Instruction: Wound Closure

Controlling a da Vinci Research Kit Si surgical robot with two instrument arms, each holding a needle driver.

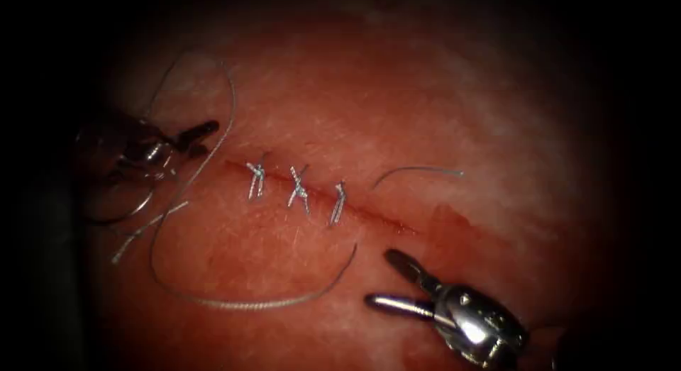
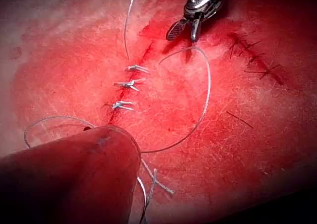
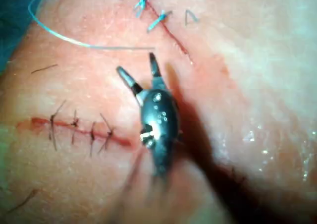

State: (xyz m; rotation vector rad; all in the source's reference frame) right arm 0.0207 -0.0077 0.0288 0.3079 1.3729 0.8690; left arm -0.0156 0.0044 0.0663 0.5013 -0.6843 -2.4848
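The cut (image 1: 376, 218) runs slantwise across the tissue (image 1: 440, 101), with three pale stitches (image 1: 298, 188) over its left half. The long thread (image 1: 234, 304) sweeps from the left tool (image 1: 202, 138) down and round to end near the cut's middle. The left tool sits in shadow at the cut's left end, beside the thread. A thin curved arc (image 1: 135, 209) under it may be the needle; I cannot tell. The right tool (image 1: 379, 277), also seen close up (image 3: 136, 63), stands open and holds nothing, right of the thread's end.
A loose curved strand (image 1: 418, 170) lies on the tissue right of the stitches. Short cut ends (image 1: 145, 229) lie at the left. An older cut with dark stitches (image 3: 79, 130) lies beside the right tool. Red fluid (image 2: 148, 35) stains the tissue around the cut.
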